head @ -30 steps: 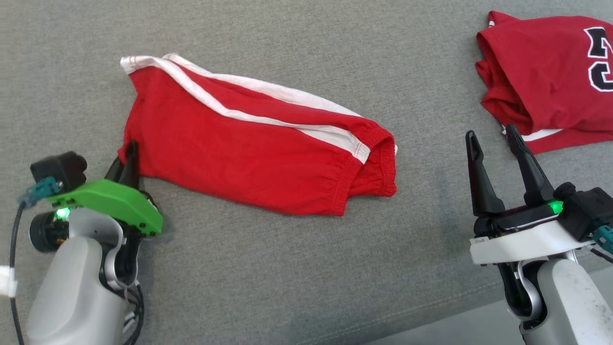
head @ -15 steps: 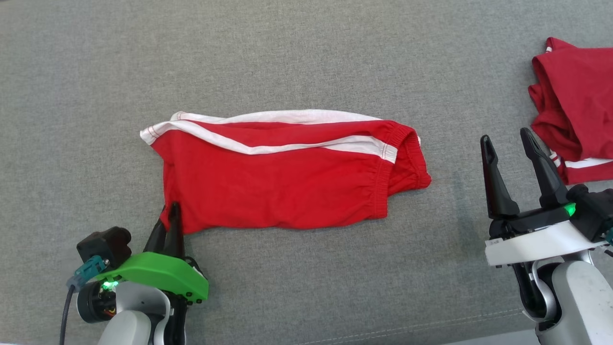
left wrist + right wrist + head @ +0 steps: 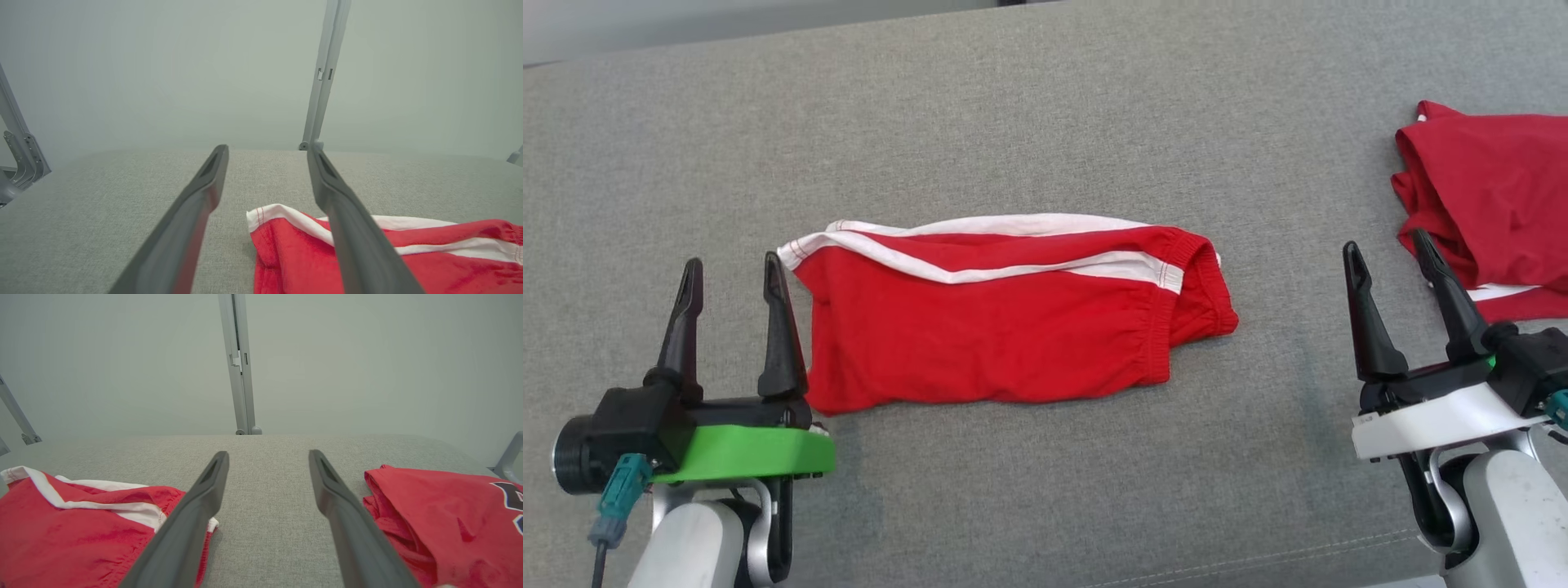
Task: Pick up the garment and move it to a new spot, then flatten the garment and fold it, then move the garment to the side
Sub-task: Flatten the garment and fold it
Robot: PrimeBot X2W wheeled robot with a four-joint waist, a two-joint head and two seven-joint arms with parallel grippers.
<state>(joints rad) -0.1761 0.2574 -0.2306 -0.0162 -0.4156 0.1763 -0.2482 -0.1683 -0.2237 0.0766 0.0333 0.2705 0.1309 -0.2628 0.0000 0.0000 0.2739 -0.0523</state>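
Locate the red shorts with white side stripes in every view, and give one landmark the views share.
Head view: the red shorts with white side stripes lie at centre on the grey fabric surface.
Left wrist view: the shorts sit at lower right.
Right wrist view: the shorts sit at lower left.
Shared landmark: the white-trimmed hem corner of the shorts.

We see a bright, even and soft light on the grey surface (image 3: 1045, 122), without glare; the garment (image 3: 1005, 335) throws only a thin pale shadow along its near edge. In the left wrist view the wall (image 3: 163, 81) behind the garment looks hazy, the post (image 3: 325, 73) above it leans from the wide lens, and the dark fingers (image 3: 359, 245) in front of it are slightly soft.
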